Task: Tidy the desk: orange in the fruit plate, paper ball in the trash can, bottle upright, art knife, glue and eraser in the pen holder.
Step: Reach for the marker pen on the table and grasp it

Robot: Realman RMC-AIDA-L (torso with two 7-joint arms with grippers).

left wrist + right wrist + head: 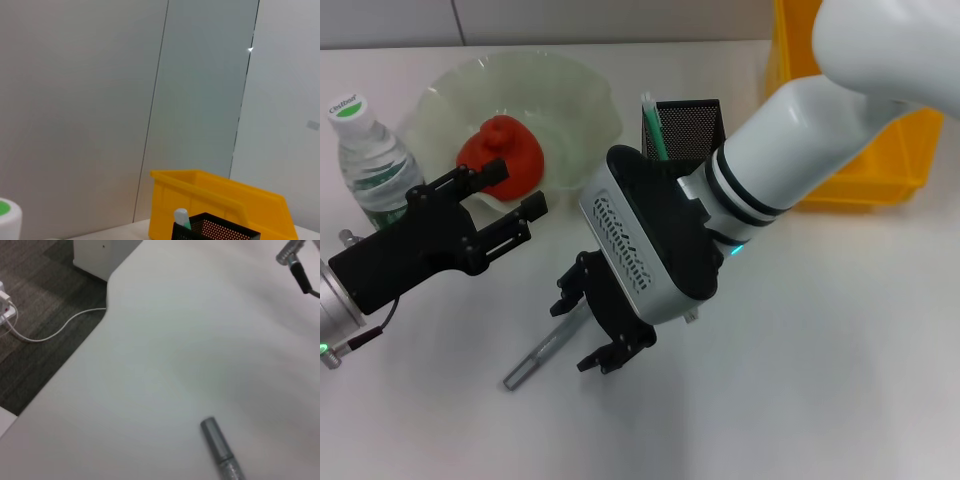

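Note:
The art knife (535,360), a slim grey stick, lies flat on the white desk and shows again as the art knife (222,450). My right gripper (578,335) hangs open just over its far end, one finger on each side, not touching. My left gripper (525,190) hovers open and empty in front of the fruit plate (575,95), which holds the orange (505,150). The bottle (370,160) stands upright at the far left. The pen holder (690,125) holds the light green glue (652,125). The trash can (865,160) stands to the right of it. Paper ball and eraser are out of view.
The right arm's white forearm (800,130) crosses over the pen holder and trash can. In the right wrist view the desk edge (107,310) drops to a dark floor with a white cable (55,330). The left wrist view shows the trash can (220,200) and pen holder (215,230).

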